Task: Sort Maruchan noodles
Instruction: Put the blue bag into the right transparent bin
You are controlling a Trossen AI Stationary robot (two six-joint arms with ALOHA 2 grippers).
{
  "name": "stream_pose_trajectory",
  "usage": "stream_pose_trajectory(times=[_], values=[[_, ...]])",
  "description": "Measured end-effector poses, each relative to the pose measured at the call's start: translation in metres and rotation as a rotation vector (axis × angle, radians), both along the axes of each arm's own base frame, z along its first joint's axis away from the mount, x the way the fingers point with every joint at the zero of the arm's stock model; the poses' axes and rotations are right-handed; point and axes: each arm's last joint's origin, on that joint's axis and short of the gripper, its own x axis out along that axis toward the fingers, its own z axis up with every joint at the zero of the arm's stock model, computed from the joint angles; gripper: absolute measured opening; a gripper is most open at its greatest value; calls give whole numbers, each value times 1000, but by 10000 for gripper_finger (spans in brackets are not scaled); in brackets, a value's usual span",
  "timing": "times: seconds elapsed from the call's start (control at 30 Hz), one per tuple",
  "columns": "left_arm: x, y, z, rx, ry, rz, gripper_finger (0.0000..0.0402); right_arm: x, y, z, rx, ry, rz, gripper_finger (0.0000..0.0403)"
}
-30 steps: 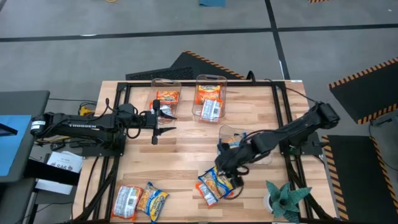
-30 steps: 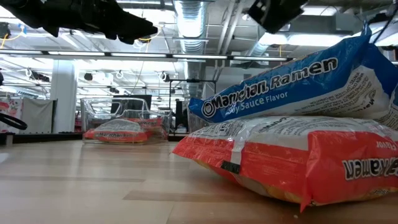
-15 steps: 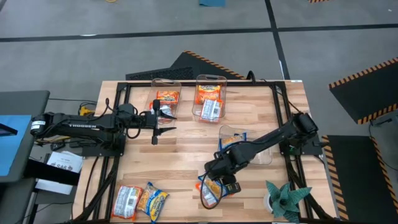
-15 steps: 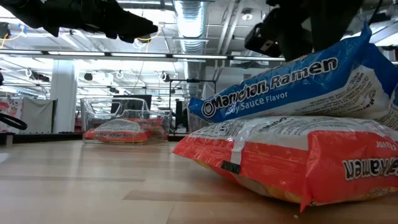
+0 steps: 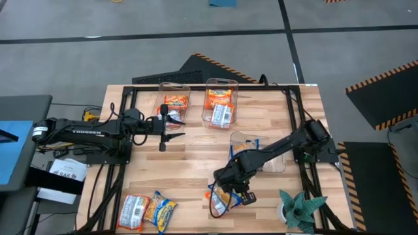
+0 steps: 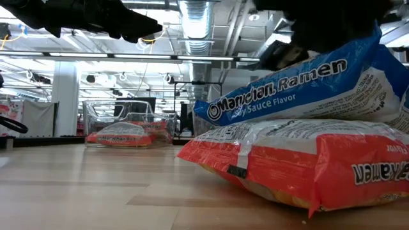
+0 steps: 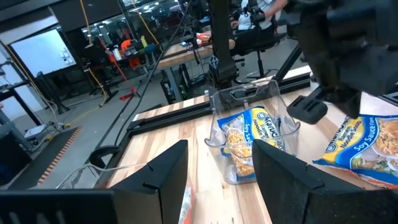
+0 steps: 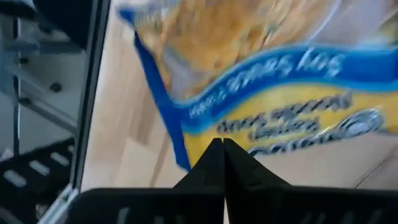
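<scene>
A blue-yellow Maruchan noodle packet (image 6: 300,89) lies on an orange-red one (image 6: 307,160) near the table's front, right of centre (image 5: 221,202). My right gripper (image 5: 235,189) is down on this pile, its fingers shut at the blue-yellow packet's edge (image 8: 219,146). My left gripper (image 5: 171,127) hangs open at the table's left, beside a clear bin (image 5: 174,101) holding orange packets. A second bin (image 5: 220,101) holds orange and silver packets. A third bin (image 5: 251,147) holds a blue-yellow packet. Two more packets (image 5: 147,211) lie at the front left. My right gripper has its two fingertips closed together at the yellow border of the blue-yellow packet's wrapper (image 8: 205,134), slanting down from the table's far right. How much wrapper lies between them, the fingers hide. The packet still rests on the orange-red packet below it.
A green artificial plant (image 5: 297,209) stands at the front right corner. Black frame rails (image 5: 290,111) run along the table's sides and back. Bare wood lies between the bins and the front packets (image 5: 189,163).
My right gripper has gone toward the table's near edge and a little left, coming down from beside the third bin onto the pile of packets. The packets have stayed where they were.
</scene>
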Motion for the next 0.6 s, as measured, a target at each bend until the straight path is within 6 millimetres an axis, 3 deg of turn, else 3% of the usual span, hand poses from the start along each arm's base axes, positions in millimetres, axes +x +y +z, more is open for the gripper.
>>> stream_pose_trajectory(times=[0.37,0.6], values=[[0,0,0,-1,-3,0,169,14,4,-22,54,-44,118,7],[0,0,0,6,-4,1,169,37,-17,-34,-13,-178,115,9]])
